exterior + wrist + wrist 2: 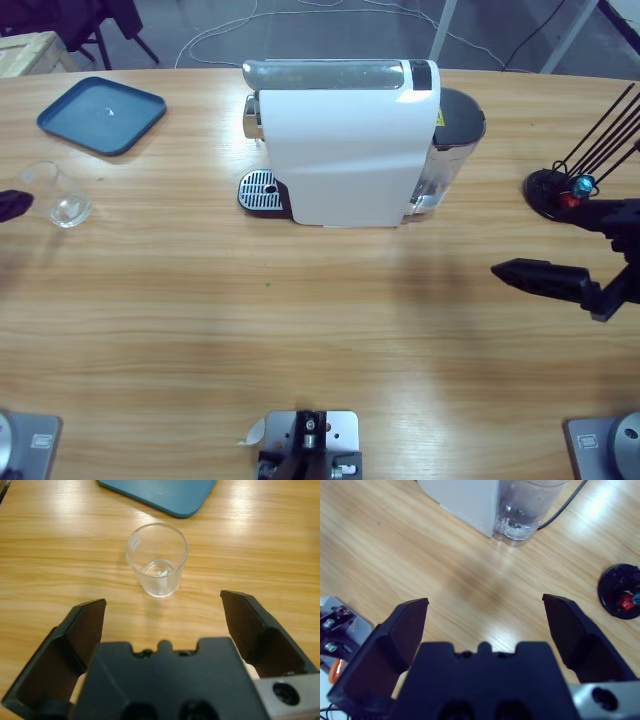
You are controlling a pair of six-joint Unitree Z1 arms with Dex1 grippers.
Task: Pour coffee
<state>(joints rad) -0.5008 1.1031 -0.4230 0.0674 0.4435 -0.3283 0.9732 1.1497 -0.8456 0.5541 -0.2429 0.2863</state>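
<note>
Left claw (162, 607) gapes, released, just short of the upright glass (157, 560) near the desk's (320, 330) left edge; it looks empty. Right claw (485, 612) gapes too.

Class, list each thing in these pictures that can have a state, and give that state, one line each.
Glass cup: upright, empty, ungripped.
Coffee machine: upright, nothing on its drip tray.
Water tank: holds water.
Blue tray: flat.
Left gripper: open.
Right gripper: open.

Bright, even overhead light. Soft shadow under machine (345, 140) on table (300, 330). Glare streaks on tabletop in both wrist views. Near jaws blurred; glass (157, 560) sharp.
</note>
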